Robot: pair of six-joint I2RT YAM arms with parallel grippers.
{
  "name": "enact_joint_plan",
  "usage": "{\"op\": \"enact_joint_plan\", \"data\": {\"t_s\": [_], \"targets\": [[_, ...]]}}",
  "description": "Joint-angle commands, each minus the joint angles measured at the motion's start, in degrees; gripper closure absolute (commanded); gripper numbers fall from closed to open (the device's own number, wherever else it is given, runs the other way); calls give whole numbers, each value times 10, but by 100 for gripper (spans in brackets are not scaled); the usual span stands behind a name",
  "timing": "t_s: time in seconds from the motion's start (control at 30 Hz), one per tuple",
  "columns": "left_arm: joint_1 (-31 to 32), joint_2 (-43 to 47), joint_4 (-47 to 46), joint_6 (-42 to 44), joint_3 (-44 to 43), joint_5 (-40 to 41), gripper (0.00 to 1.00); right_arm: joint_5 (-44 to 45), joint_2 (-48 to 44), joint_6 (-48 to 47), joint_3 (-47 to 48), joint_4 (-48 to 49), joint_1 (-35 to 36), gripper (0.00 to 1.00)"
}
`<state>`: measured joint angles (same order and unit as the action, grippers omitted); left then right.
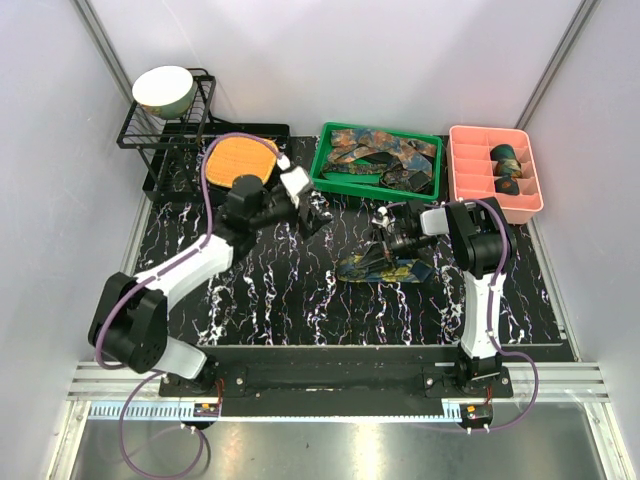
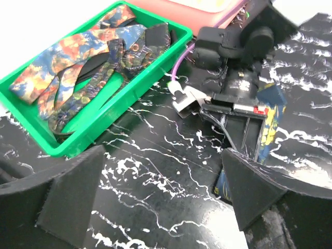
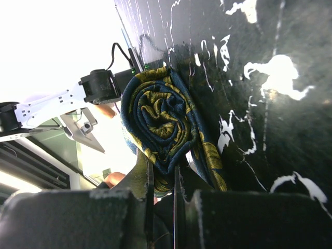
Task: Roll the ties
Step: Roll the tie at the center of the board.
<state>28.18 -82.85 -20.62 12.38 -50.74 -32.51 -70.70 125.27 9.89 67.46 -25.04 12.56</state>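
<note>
A navy tie with a gold paisley pattern is wound into a coil, and my right gripper is shut on the coil's lower edge. From above, that gripper stands over the tie, whose loose end lies flat on the black marbled table. My left gripper hovers left of it, open with nothing between its fingers. In the left wrist view it faces bare table, with the navy tie under the right arm's wrist. Several unrolled ties lie in a green tray.
A pink divided tray at the back right holds rolled ties. At the back left a black wire rack carries a pale bowl, with an orange waffle pad beside it. The green tray's corner is close to my left fingers.
</note>
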Motion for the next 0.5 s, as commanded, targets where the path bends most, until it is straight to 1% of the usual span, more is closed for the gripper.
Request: {"op": "enact_joint_plan", "data": {"t_s": [0.0, 0.03, 0.07, 0.1, 0.17, 0.2, 0.27, 0.3, 0.33, 0.37, 0.4, 0.47], "targets": [[-10, -7, 87, -67, -80, -45, 1, 91, 16, -36, -2, -8, 19, 100], [-6, -5, 74, -78, -74, -47, 1, 91, 17, -36, -2, -9, 19, 100], [-5, 4, 40, -85, -49, -51, 1, 91, 18, -36, -1, -11, 19, 100], [-3, 18, -43, -86, 8, -48, 1, 90, 18, -37, -1, -10, 19, 100], [3, 18, -126, -79, 62, -37, 1, 94, 18, -38, 0, -12, 20, 100], [4, 9, -147, -81, 94, -40, 1, 97, 18, -37, 1, -13, 24, 100], [4, -5, -204, -91, 120, -73, 3, 93, 17, -48, 7, -22, 29, 100], [4, -13, -232, -90, 157, -86, 5, 93, 17, -52, 8, -26, 38, 100], [9, -26, -264, -92, 176, -97, 5, 93, 18, -56, 13, -29, 41, 100], [13, -35, -321, -90, 195, -98, 6, 88, 19, -63, 14, -36, 44, 100], [17, -41, -336, -82, 215, -95, 5, 87, 21, -65, 17, -38, 47, 100], [31, -64, -340, -63, 222, -94, 5, 82, 23, -67, 19, -37, 48, 100]]}}
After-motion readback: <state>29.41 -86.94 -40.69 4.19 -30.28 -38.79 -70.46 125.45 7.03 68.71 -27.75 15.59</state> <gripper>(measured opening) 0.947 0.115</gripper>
